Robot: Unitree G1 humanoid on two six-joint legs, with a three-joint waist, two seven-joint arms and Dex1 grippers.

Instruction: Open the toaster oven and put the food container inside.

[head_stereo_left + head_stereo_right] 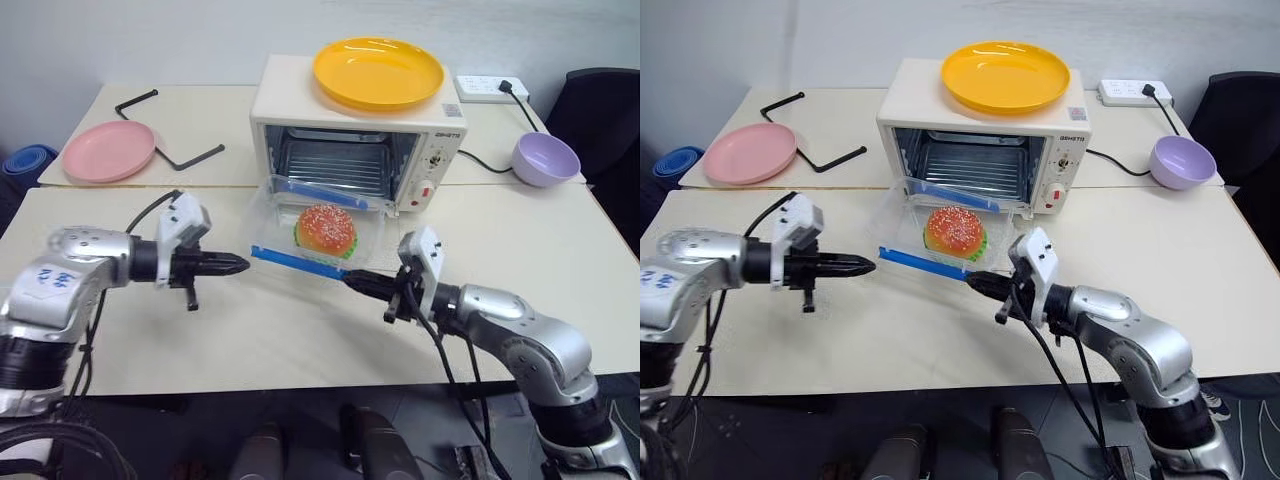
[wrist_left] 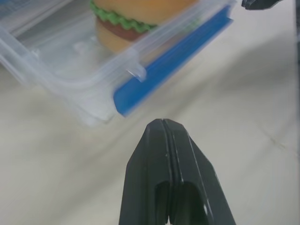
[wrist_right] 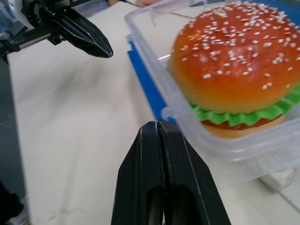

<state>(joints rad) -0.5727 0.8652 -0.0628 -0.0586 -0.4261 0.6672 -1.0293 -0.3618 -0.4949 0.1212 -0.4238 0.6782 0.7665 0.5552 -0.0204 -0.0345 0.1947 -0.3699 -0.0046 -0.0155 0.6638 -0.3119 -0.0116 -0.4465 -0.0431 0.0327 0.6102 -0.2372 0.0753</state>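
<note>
Oven door is down; the container with its burger rests on that door, in front of the rack; my left gripper and right gripper flank its near blue edge, both closed on nothing, only the right touching it.

Two pale tables pushed together, white wall behind, black chair at right

Bright even overhead light, soft shadows, blurred wrist-view foregrounds.
</note>
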